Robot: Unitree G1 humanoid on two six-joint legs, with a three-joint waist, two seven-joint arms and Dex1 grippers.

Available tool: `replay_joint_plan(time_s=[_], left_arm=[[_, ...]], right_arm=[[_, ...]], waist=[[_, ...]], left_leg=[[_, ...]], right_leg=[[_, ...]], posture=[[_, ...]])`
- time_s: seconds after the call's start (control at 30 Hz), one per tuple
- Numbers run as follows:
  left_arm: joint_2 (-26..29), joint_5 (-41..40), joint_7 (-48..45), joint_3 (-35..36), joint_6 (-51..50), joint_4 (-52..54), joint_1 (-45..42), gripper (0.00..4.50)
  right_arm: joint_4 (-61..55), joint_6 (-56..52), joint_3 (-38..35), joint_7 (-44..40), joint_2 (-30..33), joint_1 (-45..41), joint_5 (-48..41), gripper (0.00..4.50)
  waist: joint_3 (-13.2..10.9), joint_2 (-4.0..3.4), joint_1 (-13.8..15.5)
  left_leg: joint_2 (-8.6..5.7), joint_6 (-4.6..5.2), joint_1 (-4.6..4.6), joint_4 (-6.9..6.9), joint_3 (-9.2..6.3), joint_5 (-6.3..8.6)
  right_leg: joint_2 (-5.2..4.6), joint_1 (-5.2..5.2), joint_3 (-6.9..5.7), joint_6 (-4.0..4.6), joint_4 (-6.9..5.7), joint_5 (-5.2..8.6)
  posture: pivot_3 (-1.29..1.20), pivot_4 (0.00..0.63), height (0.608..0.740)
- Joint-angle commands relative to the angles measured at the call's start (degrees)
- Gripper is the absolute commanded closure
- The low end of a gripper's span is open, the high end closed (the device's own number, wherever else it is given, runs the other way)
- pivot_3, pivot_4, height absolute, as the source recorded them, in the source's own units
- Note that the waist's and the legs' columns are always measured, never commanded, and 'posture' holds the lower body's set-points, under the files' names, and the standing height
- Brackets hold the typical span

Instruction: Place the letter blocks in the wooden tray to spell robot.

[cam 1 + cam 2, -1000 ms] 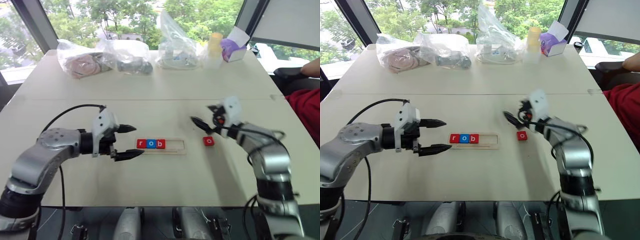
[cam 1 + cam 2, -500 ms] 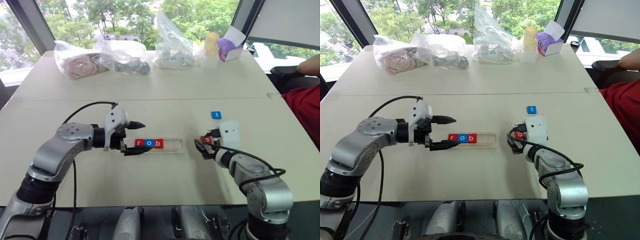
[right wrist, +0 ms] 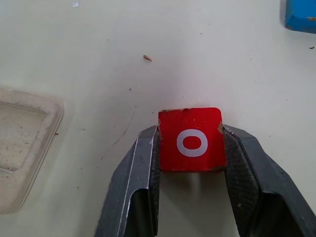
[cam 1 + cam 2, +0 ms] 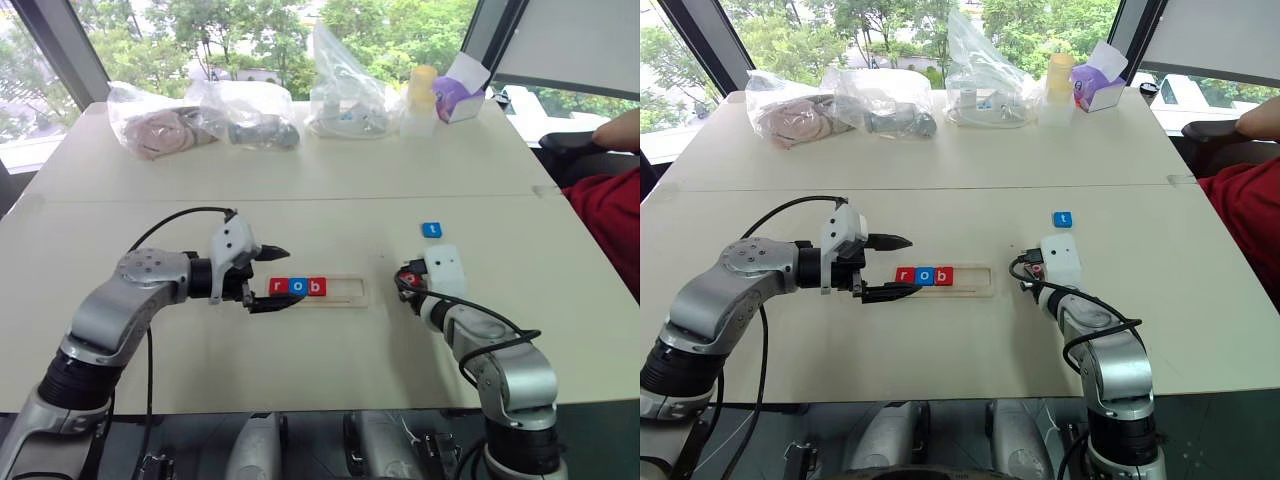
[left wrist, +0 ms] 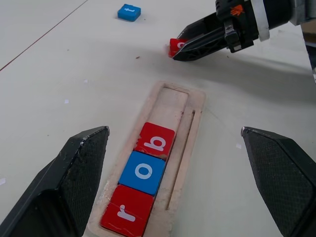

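The wooden tray (image 4: 346,291) lies mid-table with a red r (image 5: 127,216), a blue o (image 5: 144,172) and a red b (image 5: 156,142) filling its left end; the right part of the groove is bare. To the tray's right, my right gripper (image 3: 190,143) is shut on a red o block (image 3: 191,139) that rests on the table. A blue t block (image 4: 431,230) lies just beyond it. My left gripper (image 4: 286,276) is open at the tray's left end, its fingers straddling the r block without touching it.
Plastic bags (image 4: 240,112) with contents, a yellow-capped bottle (image 4: 421,98) and a purple box (image 4: 462,92) line the far edge of the table. A person in a red top (image 4: 612,215) sits at the right edge. Bare tabletop (image 4: 330,350) stretches in front of the tray.
My right gripper came down over the red o block and shut on it. The left gripper edged a little closer to the tray's left end and stays open.
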State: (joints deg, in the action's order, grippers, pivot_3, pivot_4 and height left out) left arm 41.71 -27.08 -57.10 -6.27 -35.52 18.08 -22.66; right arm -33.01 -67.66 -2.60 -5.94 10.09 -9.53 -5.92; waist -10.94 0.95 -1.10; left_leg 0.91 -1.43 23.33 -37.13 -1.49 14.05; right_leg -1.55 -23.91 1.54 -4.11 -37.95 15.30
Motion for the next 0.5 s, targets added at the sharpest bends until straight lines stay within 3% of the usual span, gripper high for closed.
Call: replay_joint_plan(time_s=[0.03, 0.23, 0.37, 0.43, 0.5], left_arm=[[-0.6, -0.3, 0.2, 0.4, 0.8, 2.3, -1.1, 0.0], [-2.2, 0.2, -1.0, -1.0, 1.3, 0.6, -2.7, 0.0], [-3.3, 0.6, -1.9, -2.4, 2.1, -0.6, -4.0, 0.0], [-3.6, 0.8, -2.1, -2.6, 2.3, -1.0, -4.4, 0.0], [-3.6, 0.9, -2.3, -2.8, 2.4, -1.2, -4.5, 0.0]], right_arm=[[-3.8, -2.9, -5.5, 4.6, -4.2, 0.4, 1.1, 3.33], [-10.8, -10.6, -10.2, 11.7, -12.6, 1.7, 4.0, 3.33], [-10.2, -11.9, -10.8, 12.6, -14.6, 1.7, 4.2, 3.33], [-9.8, -11.7, -11.0, 12.5, -14.9, 1.8, 3.9, 2.29], [-9.8, -12.8, -10.6, 11.3, -14.2, 1.9, 2.9, 1.55]], waist=[[0.0, 0.0, 0.1], [0.0, 0.0, 0.2], [0.0, -0.01, 0.1], [0.0, -0.01, 0.1], [0.0, -0.01, 0.1]], left_leg=[[0.0, 0.0, 0.0, 0.0, -0.01, 0.0], [0.0, 0.0, 0.06, 0.02, -0.03, 0.0], [0.0, 0.0, 0.05, 0.02, -0.02, 0.0], [-0.01, 0.0, 0.05, 0.02, -0.02, 0.0], [-0.01, 0.0, 0.05, 0.02, -0.02, 0.0]], right_leg=[[0.0, 0.0, 0.0, 0.0, 0.0, 0.0], [-0.04, -0.05, -0.01, -0.04, 0.01, 0.0], [-0.03, -0.05, -0.01, 0.05, 0.01, 0.05], [-0.02, -0.05, -0.01, 0.05, 0.01, 0.05], [-0.02, -0.04, -0.02, 0.05, 0.01, 0.05]], posture=[[0.0, 0.15, 0.74], [0.0, 0.15, 0.74], [0.0, 0.15, 0.74], [0.0, 0.15, 0.74], [0.0, 0.15, 0.74]])
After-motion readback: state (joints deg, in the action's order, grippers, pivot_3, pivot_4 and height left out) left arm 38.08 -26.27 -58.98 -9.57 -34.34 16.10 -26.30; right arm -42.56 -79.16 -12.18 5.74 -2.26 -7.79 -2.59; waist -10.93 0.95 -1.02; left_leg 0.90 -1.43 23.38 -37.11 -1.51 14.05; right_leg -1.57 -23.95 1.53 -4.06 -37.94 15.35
